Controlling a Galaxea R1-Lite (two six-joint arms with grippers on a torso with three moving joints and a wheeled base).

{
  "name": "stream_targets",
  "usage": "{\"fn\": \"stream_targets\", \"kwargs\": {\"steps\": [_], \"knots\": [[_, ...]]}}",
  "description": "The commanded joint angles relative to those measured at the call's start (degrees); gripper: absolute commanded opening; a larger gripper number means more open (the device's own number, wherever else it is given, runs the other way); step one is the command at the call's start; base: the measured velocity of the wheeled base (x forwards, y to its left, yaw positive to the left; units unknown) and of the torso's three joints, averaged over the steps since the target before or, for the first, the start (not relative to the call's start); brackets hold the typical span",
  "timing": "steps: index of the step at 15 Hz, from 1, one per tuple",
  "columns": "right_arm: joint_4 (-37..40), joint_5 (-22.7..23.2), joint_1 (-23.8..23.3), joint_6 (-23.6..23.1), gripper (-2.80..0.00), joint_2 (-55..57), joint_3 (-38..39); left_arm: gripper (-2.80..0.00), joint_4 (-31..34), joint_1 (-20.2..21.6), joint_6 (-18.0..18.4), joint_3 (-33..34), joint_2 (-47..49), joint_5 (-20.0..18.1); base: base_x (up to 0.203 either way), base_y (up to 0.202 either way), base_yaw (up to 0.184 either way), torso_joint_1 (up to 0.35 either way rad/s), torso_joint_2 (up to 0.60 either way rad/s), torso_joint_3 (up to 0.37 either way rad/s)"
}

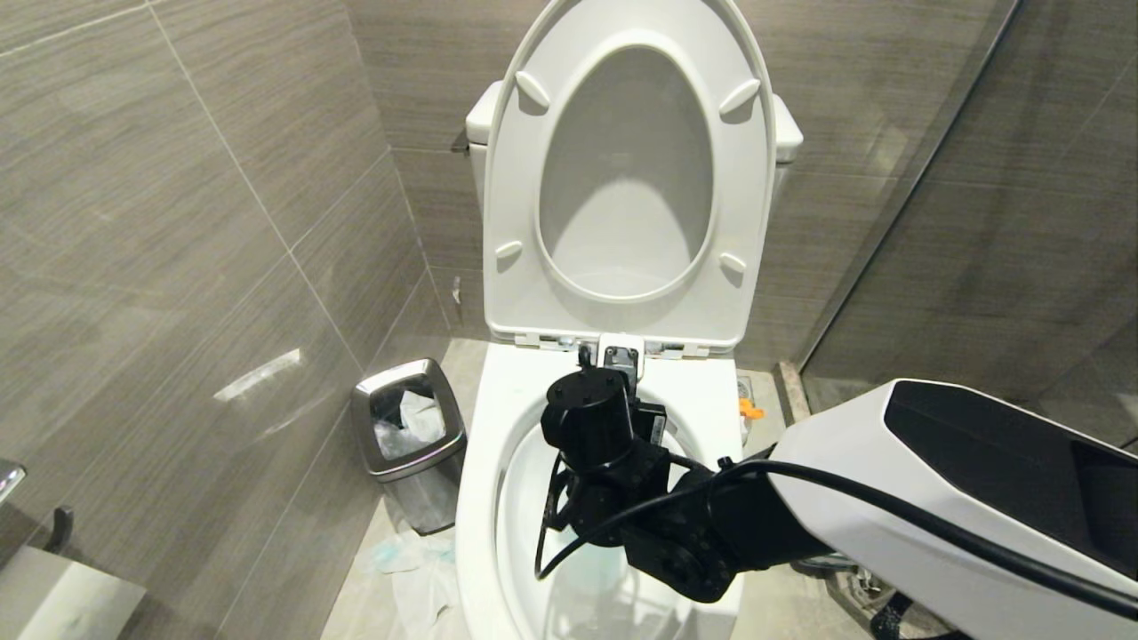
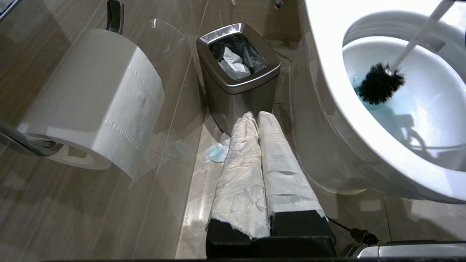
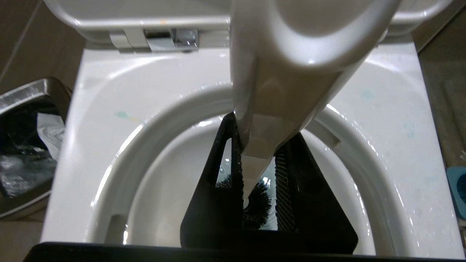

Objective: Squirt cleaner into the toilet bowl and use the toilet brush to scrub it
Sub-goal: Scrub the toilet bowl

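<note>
Grey tiled walls [image 1: 178, 267] enclose the stall. The left gripper [image 2: 255, 118], fingers pressed together, hangs above the floor just before a steel bin [image 2: 236, 69]. The right gripper [image 3: 258, 171] clamps the toilet brush [image 3: 276, 91], its bristles down in the toilet bowl [image 1: 498, 427] beneath it.

toilet brush [image 2: 380, 83] head in toilet bowl [image 2: 327, 72], bin [image 2: 238, 78] left

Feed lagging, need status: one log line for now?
right claw: shut on toilet brush | brush head: in toilet bowl, blue water | left claw: shut, parked
</note>
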Motion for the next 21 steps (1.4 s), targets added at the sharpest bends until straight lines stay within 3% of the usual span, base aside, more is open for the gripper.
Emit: {"fn": "stream_targets", "kwargs": {"steps": [1, 4, 9, 18, 21], "knots": [[-0.37, -0.38, 0.77, 2.1, -2.8, 1.24, 3.16, -2.8, 0.01, 0.04, 0.03, -0.01, 0.0, 0.0, 0.0, 0.0, 0.0, 0.0, 0.0, 0.0], [-0.88, -0.56, 0.58, 4.4, -2.8, 5.93, 3.52, -2.8, 0.01, -0.04, 0.03, -0.01, 0.0, 0.0, 0.0, 0.0, 0.0, 0.0, 0.0, 0.0], [-4.24, -1.44, -0.05, 4.41, -2.8, 11.24, 3.07, -2.8, 0.01, 0.04, 0.03, -0.01, 0.0, 0.0, 0.0, 0.0, 0.0, 0.0, 0.0, 0.0], [-3.94, -3.16, 0.13, -2.17, -2.8, -7.1, 5.7, -2.8, 0.01, -0.05, 0.03, -0.01, 0.0, 0.0, 0.0, 0.0, 0.0, 0.0, 0.0, 0.0], [-3.89, -3.2, 0.23, -2.62, -2.8, -7.93, 7.02, -2.8, 0.01, 0.03, 0.03, -0.01, 0.0, 0.0, 0.0, 0.0, 0.0, 0.0, 0.0, 0.0]]}}
